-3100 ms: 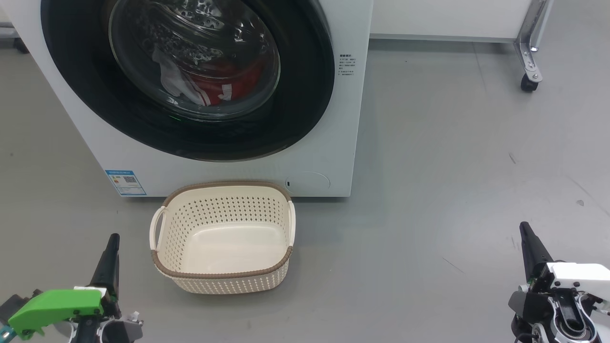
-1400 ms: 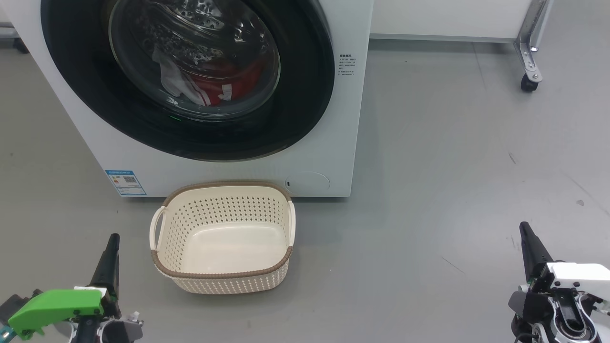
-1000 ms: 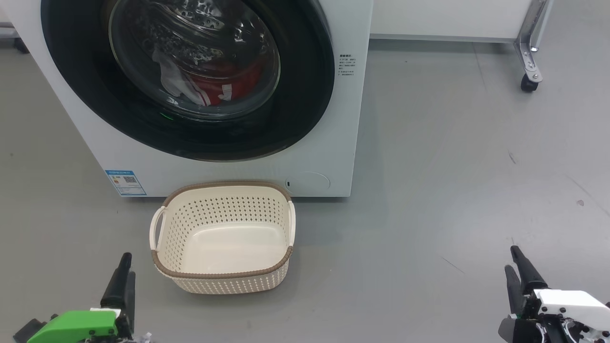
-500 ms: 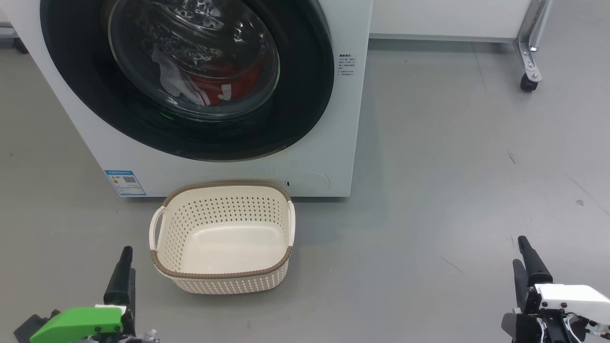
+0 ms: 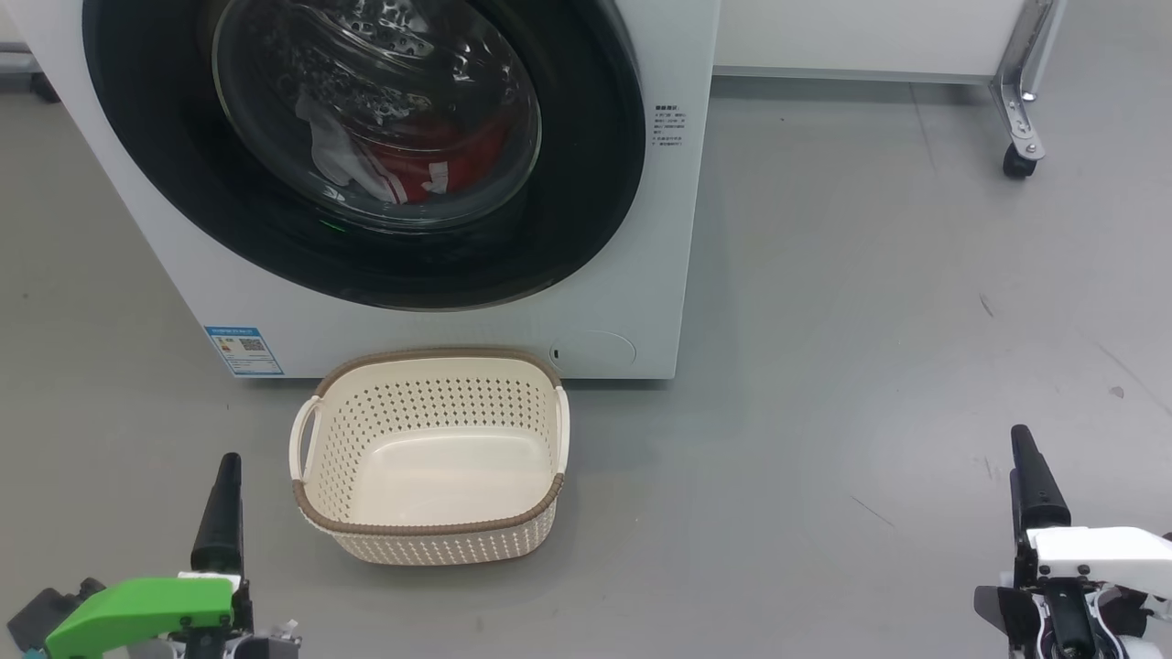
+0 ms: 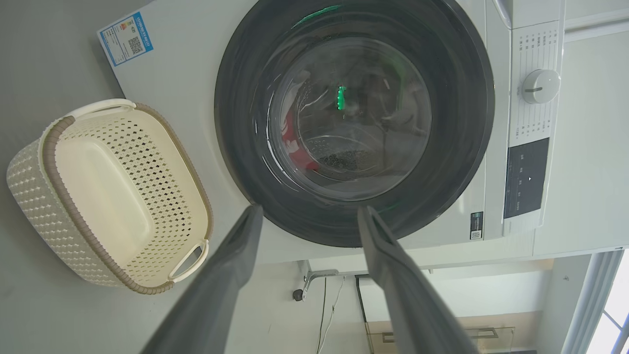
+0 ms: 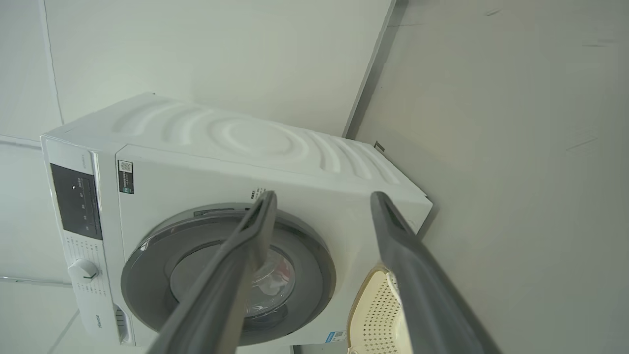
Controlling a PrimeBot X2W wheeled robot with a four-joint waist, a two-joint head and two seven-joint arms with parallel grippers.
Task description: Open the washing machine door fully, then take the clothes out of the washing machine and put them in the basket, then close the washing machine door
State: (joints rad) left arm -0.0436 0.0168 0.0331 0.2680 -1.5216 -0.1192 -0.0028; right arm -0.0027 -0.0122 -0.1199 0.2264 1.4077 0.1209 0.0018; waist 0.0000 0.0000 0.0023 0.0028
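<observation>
The washing machine [image 5: 659, 229] is a white front-loader facing me, and the washing machine door [image 5: 586, 183] with its wide black ring lies shut against it. Red and white clothes [image 5: 430, 165] show through the glass, low in the drum. An empty cream basket [image 5: 430, 354] stands on the floor just in front of the machine. My left gripper [image 5: 224, 476] hovers left of the basket, well short of the door. In the left wrist view it [image 6: 309, 211] is open with nothing between the fingers. My right gripper [image 5: 1030, 458] hangs far right, and it [image 7: 324, 196] is open and empty.
Grey floor stretches to the right of the machine. A metal leg on a caster [image 5: 1016, 160] stands at the back right under a white cabinet. A blue label [image 5: 243, 351] sits on the machine's lower left corner, and the control panel with its dial [image 6: 538, 86] is above the door.
Both grippers have barely moved in the head view, still at its bottom edge. The door, clothes and basket have stayed where they were.
</observation>
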